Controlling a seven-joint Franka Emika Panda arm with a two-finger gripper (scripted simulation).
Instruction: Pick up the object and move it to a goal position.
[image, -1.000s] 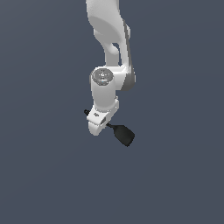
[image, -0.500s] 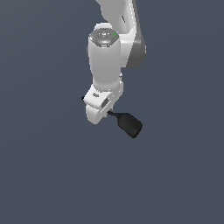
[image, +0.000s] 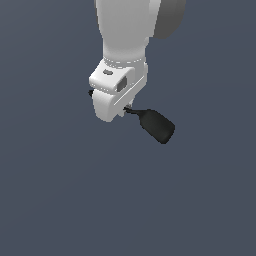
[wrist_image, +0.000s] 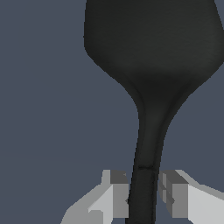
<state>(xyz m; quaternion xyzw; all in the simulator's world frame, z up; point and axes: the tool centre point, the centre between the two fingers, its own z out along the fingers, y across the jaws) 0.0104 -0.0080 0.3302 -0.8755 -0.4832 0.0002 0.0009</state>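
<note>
The object is a small matte black spoon-like utensil (image: 157, 125). Its rounded oblong head sticks out toward the exterior view's right from under my white gripper (image: 120, 107). The gripper is shut on its thin handle and holds it in the air. A short black tip of the handle shows on the gripper's other side. In the wrist view the spoon (wrist_image: 151, 65) fills about a third of the picture, and its handle passes between my two grey fingertips (wrist_image: 119, 194), which close against it on both sides of my gripper (wrist_image: 143, 194).
A plain dark blue-grey background fills both views. The white arm (image: 130, 30) comes down from the top of the exterior view. No goal marker shows.
The arm with the spoon has risen and come closer to the exterior camera, so both look larger. The spoon stays held in the shut gripper.
</note>
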